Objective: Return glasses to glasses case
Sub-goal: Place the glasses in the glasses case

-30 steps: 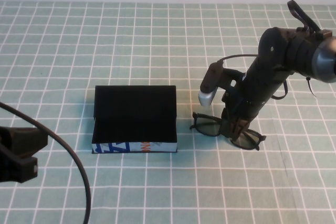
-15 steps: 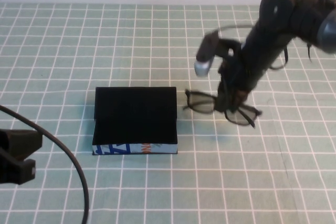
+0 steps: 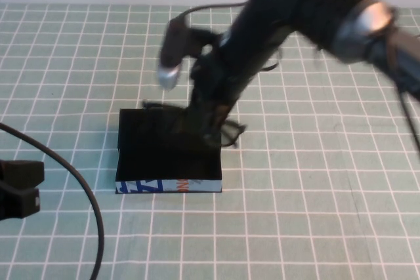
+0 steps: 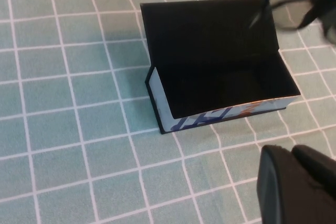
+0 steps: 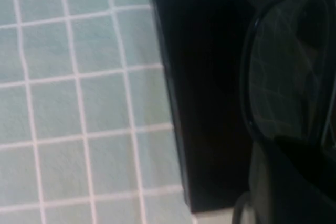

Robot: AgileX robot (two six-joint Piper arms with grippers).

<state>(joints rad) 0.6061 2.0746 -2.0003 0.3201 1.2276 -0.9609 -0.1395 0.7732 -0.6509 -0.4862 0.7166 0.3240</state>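
A pair of black thick-framed plastic glasses with a reflective lens fills one side of the right wrist view, held close against the dark body of the right hand. Behind them lies the black rectangular glasses case, its straight edge meeting the green tabletop with its white grid lines.

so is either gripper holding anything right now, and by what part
The right gripper holds the glasses near the middle of the frame, above the open glasses case. The left gripper, at the table's left edge, holds nothing.
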